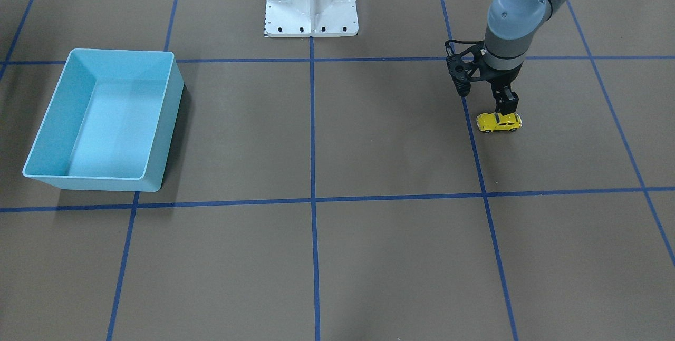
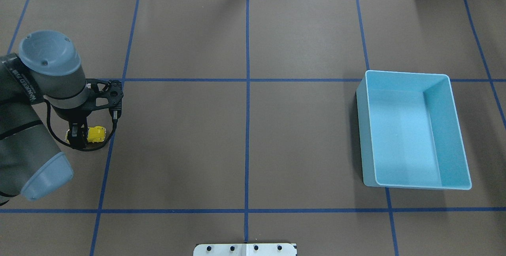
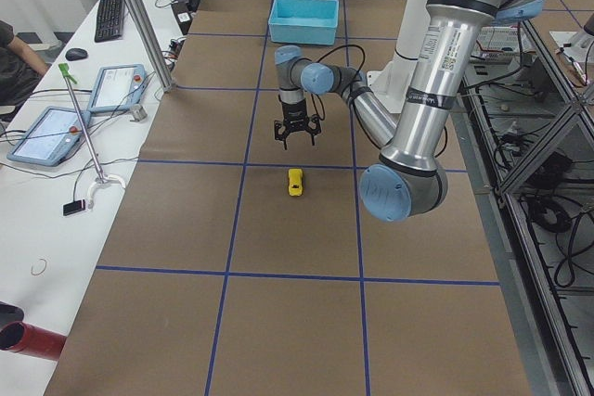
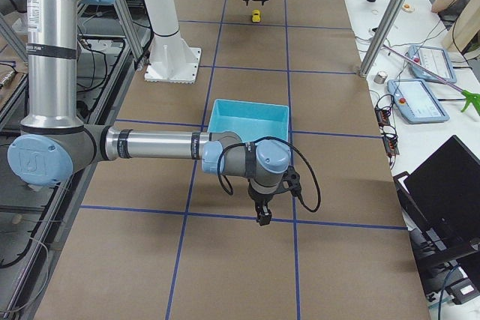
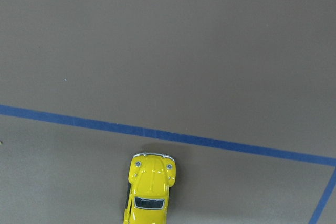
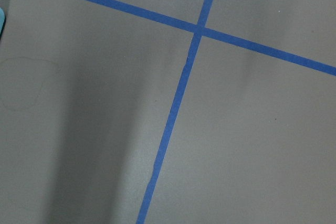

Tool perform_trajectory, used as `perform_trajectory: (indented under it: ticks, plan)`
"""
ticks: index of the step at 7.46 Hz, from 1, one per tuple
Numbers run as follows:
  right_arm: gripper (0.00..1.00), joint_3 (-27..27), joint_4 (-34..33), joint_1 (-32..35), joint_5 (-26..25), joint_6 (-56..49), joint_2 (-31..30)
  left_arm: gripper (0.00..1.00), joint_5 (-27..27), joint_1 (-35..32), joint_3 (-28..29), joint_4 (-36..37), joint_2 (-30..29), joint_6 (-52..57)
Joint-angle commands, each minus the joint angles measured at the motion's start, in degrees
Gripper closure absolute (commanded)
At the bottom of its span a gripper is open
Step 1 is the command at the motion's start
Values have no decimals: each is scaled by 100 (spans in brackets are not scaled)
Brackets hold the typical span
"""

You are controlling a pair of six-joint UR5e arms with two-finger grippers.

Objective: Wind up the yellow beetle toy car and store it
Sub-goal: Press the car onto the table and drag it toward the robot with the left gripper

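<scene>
The yellow beetle toy car [image 1: 499,122] stands on its wheels on the brown table, beside a blue tape line. It also shows in the overhead view [image 2: 96,134] and in the left wrist view [image 5: 149,190] at the bottom edge. My left gripper [image 1: 506,111] hangs just above the car without touching it. The left side view [image 3: 298,143] shows its fingers spread open. The light blue bin [image 1: 166,130] sits empty on my right side of the table [image 2: 360,129]. My right gripper [image 4: 262,220] shows only in the right side view, low over the table near the bin; I cannot tell its state.
The white robot base plate [image 1: 311,1] stands at the table's robot-side edge. Blue tape lines [image 1: 312,198] grid the brown mat. A metal pole [image 3: 139,20] and a desk with tablets [image 3: 56,132] line the operators' side.
</scene>
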Motion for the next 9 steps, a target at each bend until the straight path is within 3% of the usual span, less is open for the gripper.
perform_trajectory:
  ticks: [1, 3, 7, 9]
  plan:
    - [0, 0, 5, 0, 0, 0, 0, 0, 656, -48, 2, 70, 16, -21]
    - [0, 0, -4, 0, 0, 0, 0, 0, 992, 4, 185, 71, -106, -13]
    - [0, 0, -4, 0, -9, 0, 0, 0, 932, 31, 993, 123, -494, 66]
    - [0, 0, -4, 0, -9, 0, -9, 0, 932, 302, 1030, 132, -459, 49]
